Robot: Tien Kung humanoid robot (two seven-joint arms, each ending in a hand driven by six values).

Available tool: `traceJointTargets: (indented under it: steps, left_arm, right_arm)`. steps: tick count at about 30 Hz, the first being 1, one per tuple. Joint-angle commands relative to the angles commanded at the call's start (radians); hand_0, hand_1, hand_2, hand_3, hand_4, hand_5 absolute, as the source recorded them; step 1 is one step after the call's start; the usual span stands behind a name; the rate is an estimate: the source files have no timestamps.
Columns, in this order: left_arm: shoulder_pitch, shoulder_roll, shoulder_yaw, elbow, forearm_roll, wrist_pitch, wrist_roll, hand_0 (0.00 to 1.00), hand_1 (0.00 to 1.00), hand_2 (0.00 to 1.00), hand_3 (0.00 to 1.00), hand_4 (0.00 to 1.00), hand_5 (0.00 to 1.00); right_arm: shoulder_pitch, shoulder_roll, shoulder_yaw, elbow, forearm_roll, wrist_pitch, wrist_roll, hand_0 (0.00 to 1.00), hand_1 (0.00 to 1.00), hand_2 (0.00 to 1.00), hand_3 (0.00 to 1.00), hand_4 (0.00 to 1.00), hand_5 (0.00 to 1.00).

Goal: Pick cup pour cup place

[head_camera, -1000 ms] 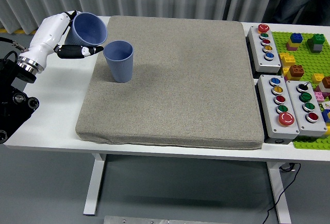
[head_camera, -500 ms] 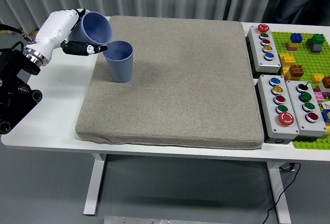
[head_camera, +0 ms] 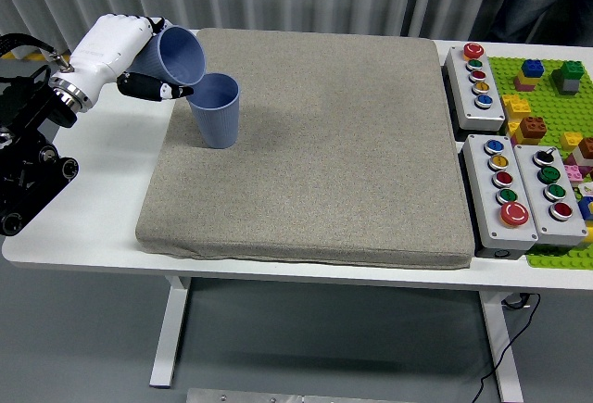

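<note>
Head view is showing the left hand (head_camera: 119, 46) gripping a blue cup (head_camera: 181, 55) at the far left corner of the grey foam pad (head_camera: 324, 153), its black fingers (head_camera: 153, 88) wrapping around the cup's body. The held cup is tilting steeply, with its mouth facing down and to the right, and its lip is hanging just above the rim of a second blue cup (head_camera: 216, 109), which is standing upright on the pad (whether the two rims are actually touching, I cannot tell). Nothing is visibly falling between them, and neither cup's contents can be made out from this angle.

Judging by the pose, the pouring step is the one in hand: the pick is done and the placing is not yet done.

The next move is probably calling for the wrist to keep tilting the held cup over the standing cup, to carry on the pour.

The right arm is not showing anywhere. Button boxes (head_camera: 510, 185) and a green brick plate (head_camera: 547, 83) are sitting well apart at the right side of the white table (head_camera: 102, 227).
</note>
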Motion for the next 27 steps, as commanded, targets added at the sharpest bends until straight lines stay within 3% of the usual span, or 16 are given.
traceJointTargets:
  steps: [27]
  left_arm:
    - [-0.078,0.016,0.090,0.002,0.181,-0.034,0.057,0.523,0.462,0.485,0.531,0.852,0.128]
  right_arm:
    - [-0.007,-0.001,0.001,0.001,-0.003,0.001,-0.002,0.647,0.638,0.551,0.588,0.002,0.051]
